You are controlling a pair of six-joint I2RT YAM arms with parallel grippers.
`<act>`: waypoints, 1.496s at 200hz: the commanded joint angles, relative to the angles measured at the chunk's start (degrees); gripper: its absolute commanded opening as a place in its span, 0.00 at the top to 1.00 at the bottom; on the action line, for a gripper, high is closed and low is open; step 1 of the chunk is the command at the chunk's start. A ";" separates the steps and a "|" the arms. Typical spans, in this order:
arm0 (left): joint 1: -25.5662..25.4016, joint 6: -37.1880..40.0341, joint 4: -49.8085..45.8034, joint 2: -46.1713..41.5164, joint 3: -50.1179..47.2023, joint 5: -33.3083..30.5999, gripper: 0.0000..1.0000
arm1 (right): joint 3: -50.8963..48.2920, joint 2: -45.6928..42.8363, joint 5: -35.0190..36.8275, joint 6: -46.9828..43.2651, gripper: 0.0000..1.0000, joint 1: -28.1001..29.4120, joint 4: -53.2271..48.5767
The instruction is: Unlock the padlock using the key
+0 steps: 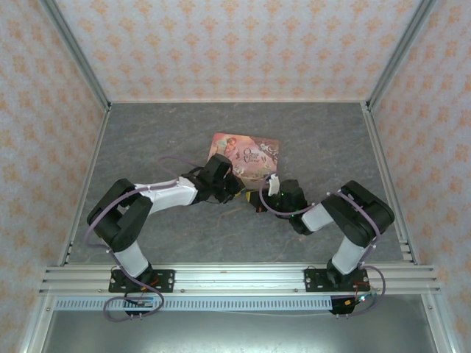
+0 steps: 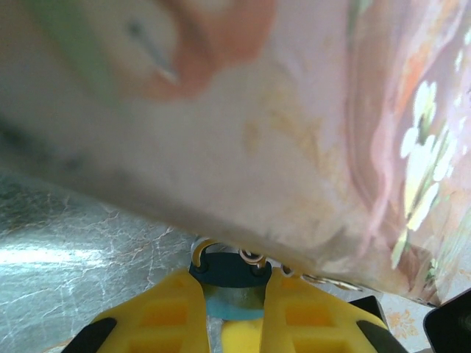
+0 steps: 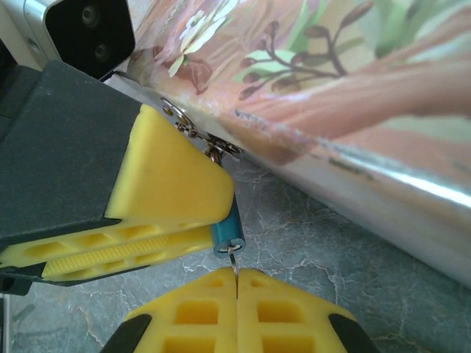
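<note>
In the left wrist view my left gripper [image 2: 234, 298] is shut on the blue-teal padlock [image 2: 224, 273], whose pale shackle [image 2: 202, 250] points toward the pink box. Seen from the right wrist, the padlock [image 3: 227, 229] sticks out of the left gripper's yellow fingers [image 3: 169, 184] with its keyhole end facing my right gripper [image 3: 237, 283]. That gripper is shut on the thin silvery key [image 3: 234, 265], whose tip is in or at the keyhole. From above, the left gripper [image 1: 237, 190] and the right gripper [image 1: 262, 200] meet tip to tip just in front of the box.
The pink illustrated box [image 1: 246, 153] lies flat on the grey marbled table [image 1: 169, 132], right behind the padlock. A small metal ring chain [image 3: 197, 131] hangs by the padlock's shackle end. Patterned walls and metal rails [image 1: 383, 169] bound the table.
</note>
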 commanded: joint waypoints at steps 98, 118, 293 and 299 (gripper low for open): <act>-0.41 -2.52 7.36 -5.73 -6.56 5.23 0.53 | -1.77 -6.12 5.68 8.01 1.00 2.81 -2.36; 0.28 -2.35 6.78 -7.97 -7.75 4.54 0.44 | -2.03 -6.77 5.83 10.45 1.00 3.18 -2.70; 1.93 -13.09 29.29 -7.16 -18.99 1.55 0.55 | 0.87 -6.87 6.87 27.73 1.00 5.09 -4.91; 1.84 -13.11 29.52 -6.82 -18.82 1.50 0.55 | 0.87 -6.90 6.78 27.75 1.00 5.09 -4.82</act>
